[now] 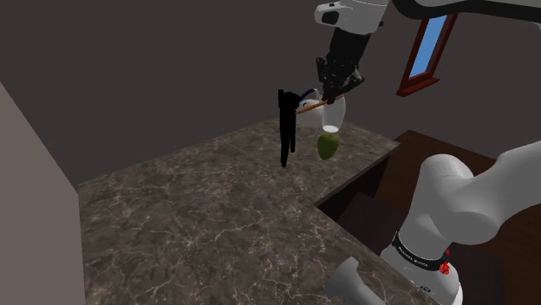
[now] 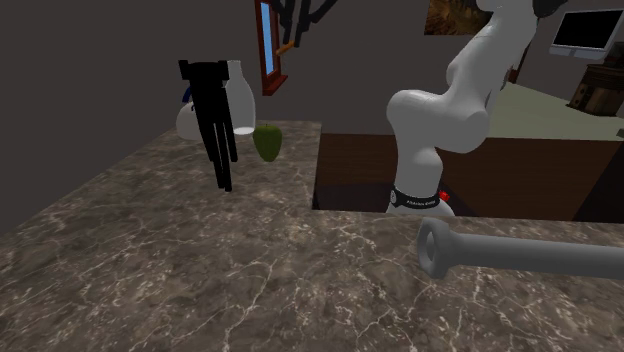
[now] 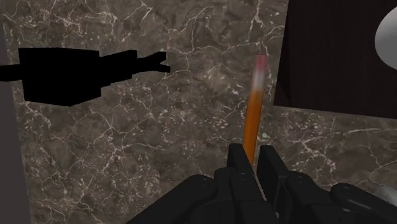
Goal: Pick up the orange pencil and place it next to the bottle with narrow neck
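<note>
Hidden / unclear: a pure black, flat-looking shape (image 1: pixel 287 130) is standing upright on the far end of the marble counter (image 1: pixel 199 217); no surface detail is showing on it. In the second exterior view it is covering parts of two white vessels, a round one and a bottle, so the bottle's outline and neck are hard to make out. In the shoulder view the gripper (image 1: pixel 328 100) is overlapping the top of that bottle. The arm's upper links are running off the top edge in both exterior views.

Pencil: the two black fingers are pressing on the orange pencil (image 3: pixel 252 114) from both sides, clamped on one end of it. It is hanging in the air above the counter's far corner, over the bottle and a green rounded object (image 1: pixel 327 146). In the shoulder view its long axis is lying close to level, the free end pointing toward that view's left and dipping slightly toward the black shape. In the wrist view it is running straight out from between the fingers, the far tip looking pale pink.

Containers: the white bottle is sitting just beside the green object; its opening is not showing, so contents cannot be told.
</note>
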Controlling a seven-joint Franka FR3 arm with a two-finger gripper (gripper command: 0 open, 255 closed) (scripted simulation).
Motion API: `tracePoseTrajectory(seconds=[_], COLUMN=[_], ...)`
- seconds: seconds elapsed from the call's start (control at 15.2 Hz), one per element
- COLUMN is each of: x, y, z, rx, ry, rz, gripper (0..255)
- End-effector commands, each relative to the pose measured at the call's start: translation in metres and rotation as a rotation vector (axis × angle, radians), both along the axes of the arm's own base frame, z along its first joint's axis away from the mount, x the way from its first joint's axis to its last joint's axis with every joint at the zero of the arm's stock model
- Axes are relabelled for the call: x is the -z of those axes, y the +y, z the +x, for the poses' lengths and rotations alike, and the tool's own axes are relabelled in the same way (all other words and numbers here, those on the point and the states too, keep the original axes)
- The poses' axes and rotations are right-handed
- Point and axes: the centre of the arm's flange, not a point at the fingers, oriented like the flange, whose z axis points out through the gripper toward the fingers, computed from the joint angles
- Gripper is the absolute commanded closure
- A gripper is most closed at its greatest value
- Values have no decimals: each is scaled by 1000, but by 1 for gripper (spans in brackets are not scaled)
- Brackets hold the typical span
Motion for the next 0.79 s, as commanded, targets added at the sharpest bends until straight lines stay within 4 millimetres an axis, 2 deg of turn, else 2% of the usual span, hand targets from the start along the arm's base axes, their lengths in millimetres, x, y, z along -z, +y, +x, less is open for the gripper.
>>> tracePoseTrajectory(seconds=[0.0, 0.73], x=[0, -1], y=[-26, -171], z=[0, 3], rx=[-2, -2], ry=[0, 0], rz=[-1, -1], gripper=[255, 255])
